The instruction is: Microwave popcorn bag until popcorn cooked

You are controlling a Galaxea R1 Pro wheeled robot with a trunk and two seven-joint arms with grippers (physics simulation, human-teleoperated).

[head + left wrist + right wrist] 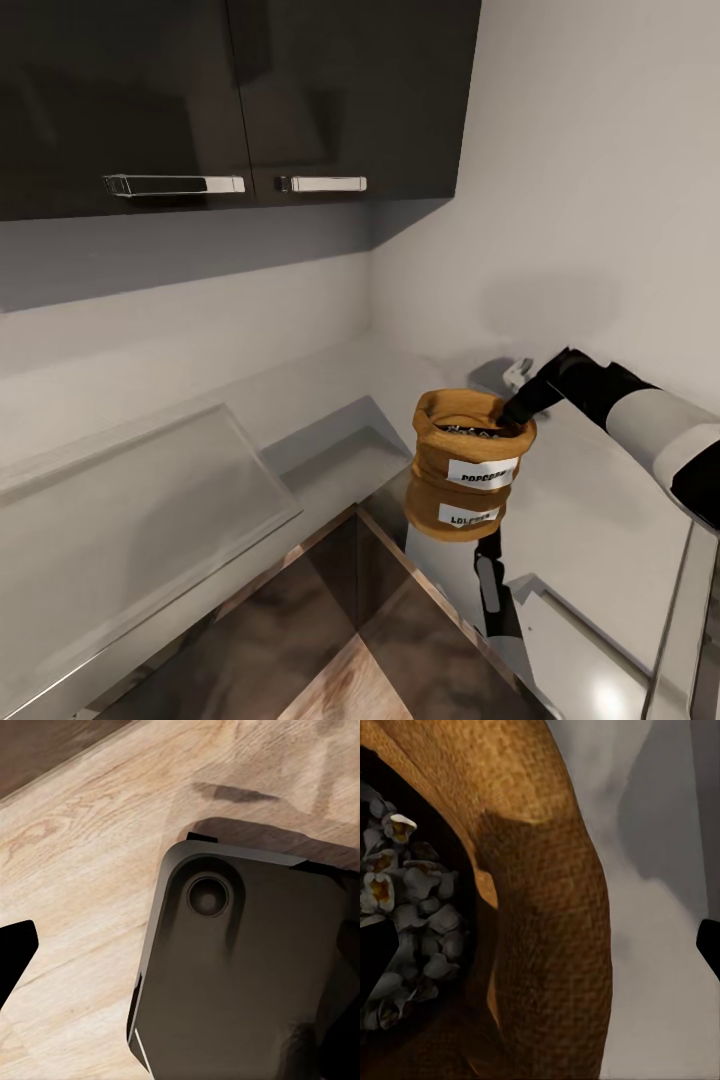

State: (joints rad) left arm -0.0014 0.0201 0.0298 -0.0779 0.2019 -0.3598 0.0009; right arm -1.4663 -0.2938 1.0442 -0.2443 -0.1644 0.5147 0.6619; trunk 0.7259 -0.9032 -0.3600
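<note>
Pick-up step: right gripper (512, 413) straddling popcorn bag (470, 455) rim on surface (590, 500), closure unclear. Next: confirm pinch, lift toward microwave.

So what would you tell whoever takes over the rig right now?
Left gripper: jaws look open, holding nothing, pointing down at the wood floor.
Right gripper: jaws open, straddling the popcorn bag's rim, one inside over the popcorn, one outside; not closed on it.
The bag stands upright on the countertop, in the corner.
Done: the reach to the bag.
Left: close on the rim, lift, carry to the microwave, put it in, heat.
</note>
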